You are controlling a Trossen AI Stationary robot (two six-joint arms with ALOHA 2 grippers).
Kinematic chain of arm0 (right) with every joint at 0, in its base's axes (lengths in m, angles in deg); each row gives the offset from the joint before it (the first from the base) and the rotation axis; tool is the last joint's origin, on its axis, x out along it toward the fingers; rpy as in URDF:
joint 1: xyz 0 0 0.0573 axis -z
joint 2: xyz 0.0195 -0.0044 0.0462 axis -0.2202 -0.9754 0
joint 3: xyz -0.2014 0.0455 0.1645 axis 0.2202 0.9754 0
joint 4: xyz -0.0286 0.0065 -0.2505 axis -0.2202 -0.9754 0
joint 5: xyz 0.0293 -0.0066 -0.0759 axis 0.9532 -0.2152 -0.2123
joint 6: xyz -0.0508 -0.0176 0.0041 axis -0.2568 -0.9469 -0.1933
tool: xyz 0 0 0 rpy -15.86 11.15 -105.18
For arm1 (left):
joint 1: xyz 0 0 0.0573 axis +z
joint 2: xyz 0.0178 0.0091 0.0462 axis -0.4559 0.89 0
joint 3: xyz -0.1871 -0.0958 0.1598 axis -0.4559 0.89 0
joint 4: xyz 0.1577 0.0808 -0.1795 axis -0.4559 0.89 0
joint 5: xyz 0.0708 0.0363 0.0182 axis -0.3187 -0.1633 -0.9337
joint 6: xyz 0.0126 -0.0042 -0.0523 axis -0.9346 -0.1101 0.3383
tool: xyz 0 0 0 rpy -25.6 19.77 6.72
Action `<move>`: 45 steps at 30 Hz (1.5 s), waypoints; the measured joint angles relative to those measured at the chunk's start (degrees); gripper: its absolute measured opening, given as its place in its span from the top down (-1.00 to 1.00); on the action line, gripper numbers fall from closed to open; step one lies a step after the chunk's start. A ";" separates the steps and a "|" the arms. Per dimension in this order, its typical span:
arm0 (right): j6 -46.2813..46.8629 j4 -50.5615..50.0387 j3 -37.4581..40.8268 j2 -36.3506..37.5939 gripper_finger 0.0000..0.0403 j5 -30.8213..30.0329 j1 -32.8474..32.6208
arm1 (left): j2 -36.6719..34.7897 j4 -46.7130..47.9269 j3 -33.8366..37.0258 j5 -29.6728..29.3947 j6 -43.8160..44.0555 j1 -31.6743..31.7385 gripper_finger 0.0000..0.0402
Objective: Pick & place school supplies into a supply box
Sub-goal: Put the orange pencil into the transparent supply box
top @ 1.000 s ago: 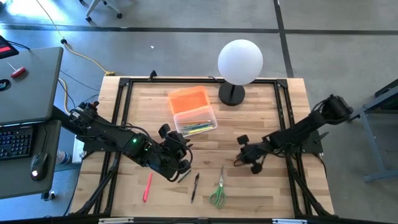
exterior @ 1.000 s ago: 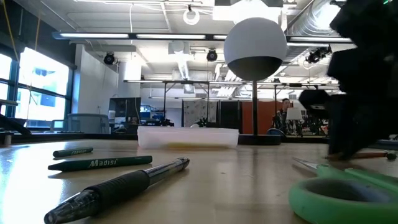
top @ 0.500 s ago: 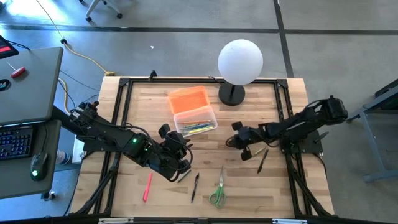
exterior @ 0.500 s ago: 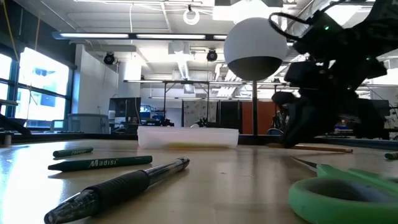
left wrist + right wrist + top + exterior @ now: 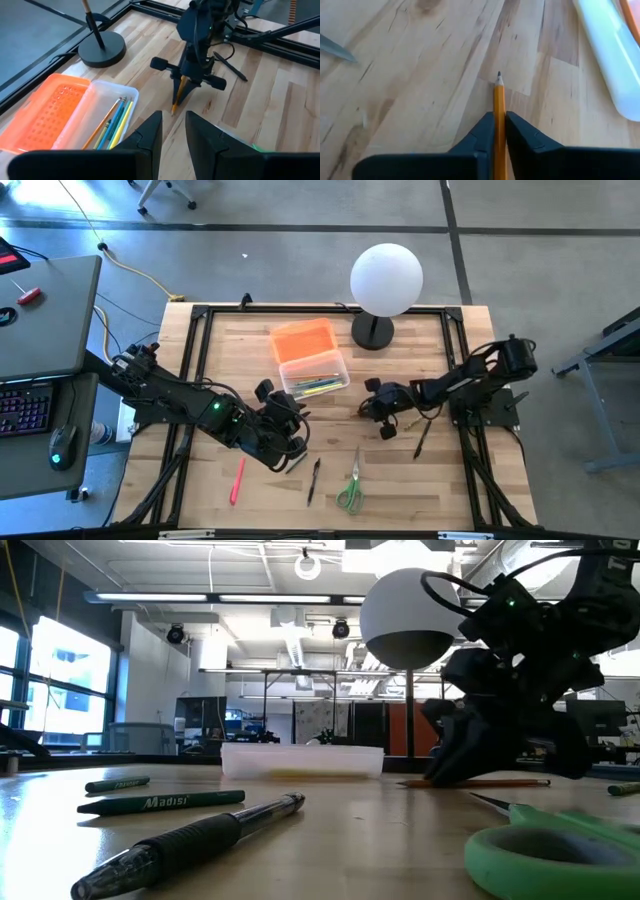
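Right now the right hand [image 5: 372, 402] sits low over the desk [image 5: 450, 490], just beside the open supply box [image 5: 314, 373], its two dark fingers [image 5: 481, 131] clamped on an orange pencil [image 5: 499, 125] whose sharpened tip points toward the left hand. The box holds a few pencils already (yellow and green among them), and its orange lid [image 5: 301, 340] lies touching it on the far side, near the white globe lamp [image 5: 386, 278]. The left hand [image 5: 283, 435] rests nearer the front of the desk, fingers [image 5: 147, 134] a little apart and holding nothing. Still loose on the wood: a pink-red marker [image 5: 238, 479], a black pen [image 5: 314, 480], green-handled scissors [image 5: 351, 485] and a dark pen [image 5: 422, 436] beside the right arm.
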 joint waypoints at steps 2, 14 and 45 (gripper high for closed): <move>-1.51 -0.17 0.00 -0.07 0.76 0.79 0.02 | 0.00 0.00 0.00 0.48 0.00 0.00 0.42; -0.17 4.22 -0.01 -6.74 0.59 8.71 4.33 | 0.00 0.00 0.00 0.68 0.00 0.00 0.42; 5.76 26.35 -0.37 -10.89 0.96 13.01 3.71 | 0.00 -0.72 0.00 1.21 0.66 0.01 0.42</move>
